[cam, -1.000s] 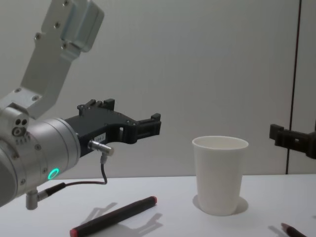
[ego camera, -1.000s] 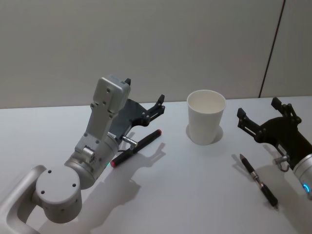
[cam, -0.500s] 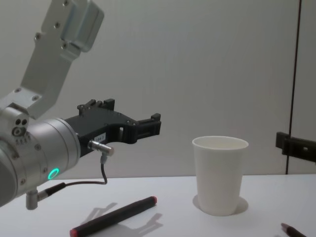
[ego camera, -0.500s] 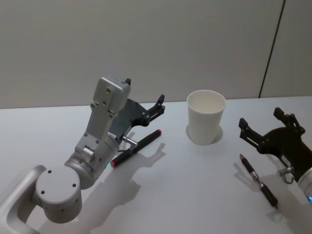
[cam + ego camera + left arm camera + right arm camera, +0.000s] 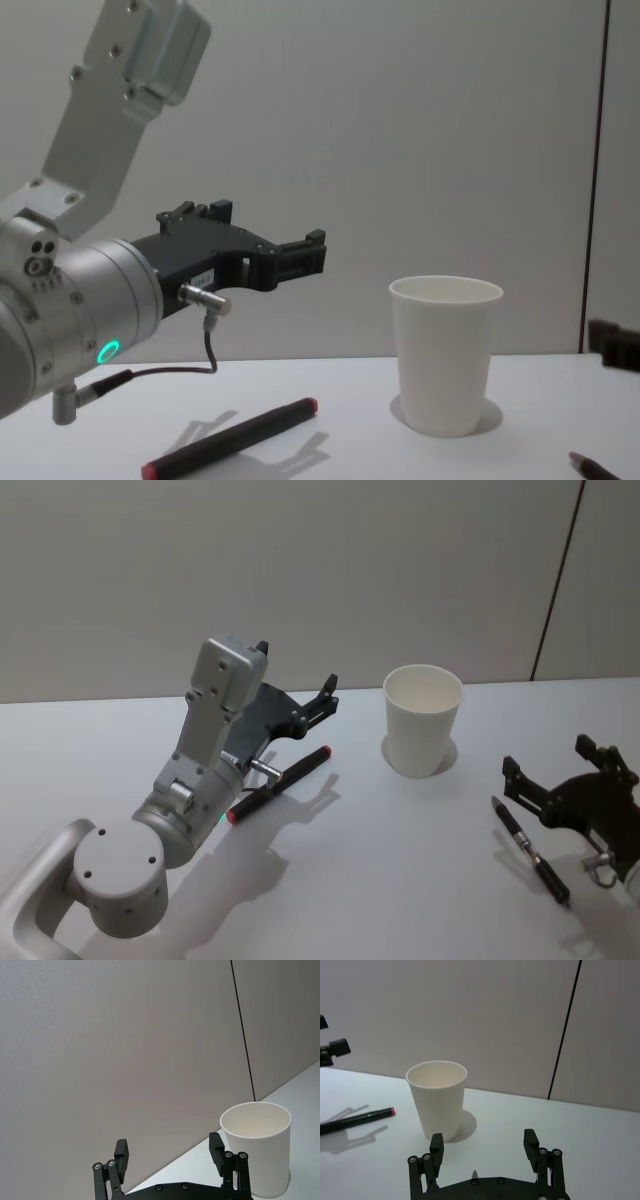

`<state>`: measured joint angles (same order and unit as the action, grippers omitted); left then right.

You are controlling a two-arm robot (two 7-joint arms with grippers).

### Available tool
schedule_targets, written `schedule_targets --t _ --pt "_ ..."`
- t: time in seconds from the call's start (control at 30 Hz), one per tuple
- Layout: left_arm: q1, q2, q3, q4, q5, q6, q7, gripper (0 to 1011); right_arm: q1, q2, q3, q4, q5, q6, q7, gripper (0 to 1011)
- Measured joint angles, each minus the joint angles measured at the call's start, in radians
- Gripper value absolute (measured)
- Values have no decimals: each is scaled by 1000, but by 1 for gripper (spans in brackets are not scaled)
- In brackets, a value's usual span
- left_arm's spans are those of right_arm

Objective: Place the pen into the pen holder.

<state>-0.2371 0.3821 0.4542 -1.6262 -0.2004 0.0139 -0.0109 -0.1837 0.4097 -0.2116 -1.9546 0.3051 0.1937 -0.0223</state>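
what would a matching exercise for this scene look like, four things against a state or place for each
Things
1. pen holder
2. red-tipped pen
3. dark pen
4. right hand

States or places
a. open, holding nothing
b. upright and empty
c. lying on the table near the left hand
d. lying on the table on the robot's right of the pen holder

Pairs: 1-b, 2-c, 3-d, 4-a

Robotics lab or test room, office-style. Evidence: plain white table (image 5: 400,900) against bare grey panel wall (image 5: 300,560), dark vertical seam (image 5: 557,580) between panels; grey metal left arm (image 5: 90,300) with green status ring (image 5: 108,351); paper-cup pen holder (image 5: 423,725), red-tipped pen (image 5: 280,783), dark pen (image 5: 530,850) on table.
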Motion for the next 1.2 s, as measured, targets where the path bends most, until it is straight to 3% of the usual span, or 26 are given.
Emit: schedule_targets --t 0.67,1.2 --pt "0 0 0 0 0 0 0 1001 -24 -7 3 -34 -7 233 -51 1001" --pt "0 0 0 0 0 0 0 1001 3 -48 -15 -6 -44 332 -42 1001"
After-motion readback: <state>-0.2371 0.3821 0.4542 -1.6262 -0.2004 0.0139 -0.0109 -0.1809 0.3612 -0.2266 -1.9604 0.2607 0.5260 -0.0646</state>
